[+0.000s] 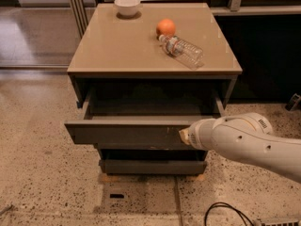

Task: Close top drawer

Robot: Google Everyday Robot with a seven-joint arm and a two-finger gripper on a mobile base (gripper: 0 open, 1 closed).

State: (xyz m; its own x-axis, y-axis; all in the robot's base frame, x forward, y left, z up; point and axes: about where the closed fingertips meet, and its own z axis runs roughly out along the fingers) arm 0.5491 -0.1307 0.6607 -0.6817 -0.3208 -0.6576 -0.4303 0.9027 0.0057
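Gripper [184,136] at about 4 o'clock from the middle of the view, at the end of the white arm [249,142] reaching in from 3 o'clock. Rests tip-first against the right part of the top drawer [127,133] front, touching or as good as. Spread or closed: cannot tell from this angle. Nothing visibly held.

Top drawer pulled well out of the cabinet [117,46], with its front standing forward toward 6 o'clock and its grey inner tray open to view. Beneath it, toward 6 o'clock, a lower drawer front [150,166]. On the cabinet top: white bowl [127,5] at 12 o'clock, orange [165,27] at 1 o'clock, clear plastic bottle [182,51] lying on its side just beside the orange, toward 2 o'clock.

Step in hand, by the look of it: the push itself — contact made, nearly all the travel not yet done.

Next: calls for a straight, steady shove toward 12 o'clock, along the runners. Off-centre contact, well to the right, hence probably some tendency to skew and bind — worth keeping the push square, or shifting nearer the middle of the front. Done only with the front flush with the cabinet face.
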